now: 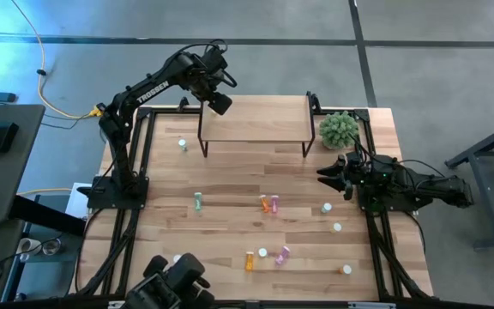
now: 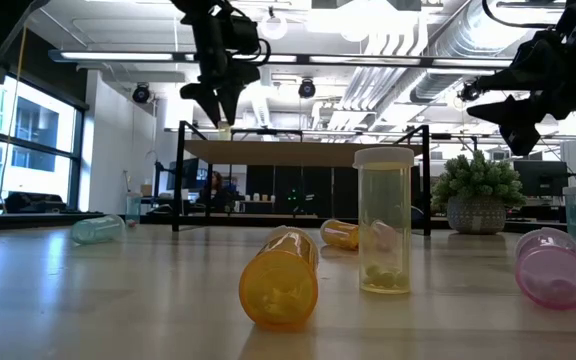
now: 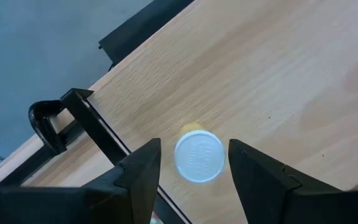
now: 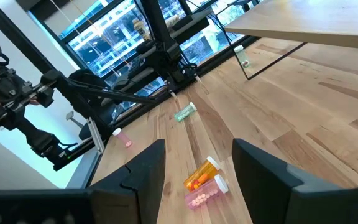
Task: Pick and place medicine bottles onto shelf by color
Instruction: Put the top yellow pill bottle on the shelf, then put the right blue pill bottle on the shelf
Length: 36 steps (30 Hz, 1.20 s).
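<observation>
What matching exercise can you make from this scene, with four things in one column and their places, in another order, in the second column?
Things:
1. left claw
2. right claw
3. green plant ball
4. green bottle

Places:
A. lying on the tabletop, left half
B. over the left end of the shelf
C. standing beside the shelf's right end
D. open above the table's right side

Pairs: 1-B, 2-D, 3-C, 4-A
</observation>
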Each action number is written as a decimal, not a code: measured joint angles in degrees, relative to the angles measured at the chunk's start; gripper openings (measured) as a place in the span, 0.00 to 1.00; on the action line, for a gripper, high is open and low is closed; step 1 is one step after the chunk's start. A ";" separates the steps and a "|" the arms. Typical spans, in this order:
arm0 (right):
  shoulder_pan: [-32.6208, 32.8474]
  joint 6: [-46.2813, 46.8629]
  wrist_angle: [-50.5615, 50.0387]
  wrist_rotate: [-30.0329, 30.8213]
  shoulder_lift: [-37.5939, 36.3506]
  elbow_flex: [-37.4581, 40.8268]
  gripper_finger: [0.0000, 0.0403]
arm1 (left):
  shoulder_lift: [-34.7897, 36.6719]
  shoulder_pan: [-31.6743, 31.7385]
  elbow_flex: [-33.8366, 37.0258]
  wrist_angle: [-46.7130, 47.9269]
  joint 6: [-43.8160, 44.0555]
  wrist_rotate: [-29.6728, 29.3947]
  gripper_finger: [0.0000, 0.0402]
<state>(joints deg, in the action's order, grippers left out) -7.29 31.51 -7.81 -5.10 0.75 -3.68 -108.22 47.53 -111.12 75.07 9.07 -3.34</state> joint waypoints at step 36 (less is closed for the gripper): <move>0.00 -0.43 -0.02 0.00 -0.01 0.00 0.44 | 20.60 -7.41 4.26 -3.90 -13.09 9.50 0.44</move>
<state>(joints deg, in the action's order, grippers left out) -7.29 31.07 -7.83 -5.10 0.74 -3.68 -87.63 40.12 -106.86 71.16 -4.03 6.16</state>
